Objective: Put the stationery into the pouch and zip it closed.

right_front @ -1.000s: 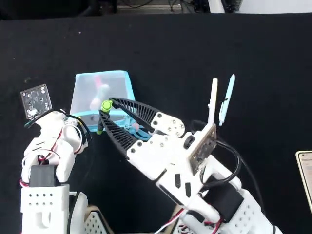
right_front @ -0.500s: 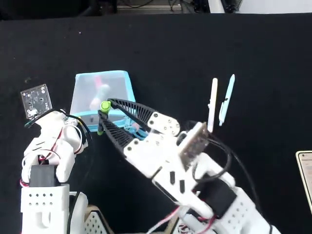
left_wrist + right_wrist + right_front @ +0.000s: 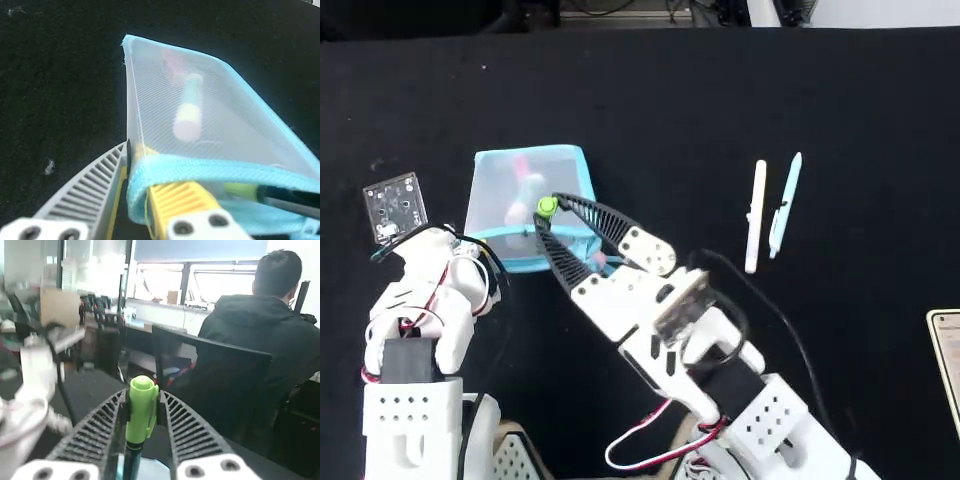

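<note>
Pouch (image 3: 498,175), pale blue mesh, lies on the black tabletop (image 3: 670,100) left of centre, its mouth toward the arms. Left pincer (image 3: 485,250) is clamped on the zip band at the mouth's near left corner; in the left wrist view the grey and yellow fingers (image 3: 175,200) pinch that band with the mesh between them. Right pincer (image 3: 549,211) is closed narrow on a green pen (image 3: 547,207), held upright, cap up, over the right part of the pouch mouth. From the right wrist the cap (image 3: 141,400) sits squeezed between the two ribbed fingers. Green-and-black barrel shows at the mouth, behind the zip band, in the left wrist view. Pale marker (image 3: 187,115) already inside the pouch, lying lengthwise under the mesh. White pen (image 3: 755,215) and blue pen (image 3: 784,203) lie side by side, just apart, well to the right of the pouch. Phone (image 3: 945,345) at the right edge.
</note>
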`<action>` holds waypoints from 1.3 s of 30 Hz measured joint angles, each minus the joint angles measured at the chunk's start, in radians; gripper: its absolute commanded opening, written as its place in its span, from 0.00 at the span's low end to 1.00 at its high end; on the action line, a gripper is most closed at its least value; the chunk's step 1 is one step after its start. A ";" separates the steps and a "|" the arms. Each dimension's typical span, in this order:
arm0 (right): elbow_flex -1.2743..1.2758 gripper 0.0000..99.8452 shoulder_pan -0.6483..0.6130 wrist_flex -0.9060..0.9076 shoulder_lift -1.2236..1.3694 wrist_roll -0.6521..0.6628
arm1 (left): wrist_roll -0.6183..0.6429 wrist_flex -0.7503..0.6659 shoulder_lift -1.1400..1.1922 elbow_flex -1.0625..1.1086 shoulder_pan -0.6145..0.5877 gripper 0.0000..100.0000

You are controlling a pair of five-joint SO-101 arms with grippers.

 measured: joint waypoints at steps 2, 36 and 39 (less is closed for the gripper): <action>0.029 0.01 -0.002 -0.002 -0.015 0.069 | 0.000 0.000 0.000 0.000 0.000 0.03; 0.057 0.04 -0.141 0.325 0.031 0.224 | 0.000 0.000 0.000 0.000 -0.005 0.03; -0.009 0.15 -0.141 0.325 0.110 0.146 | 0.000 0.000 0.000 0.000 -0.005 0.03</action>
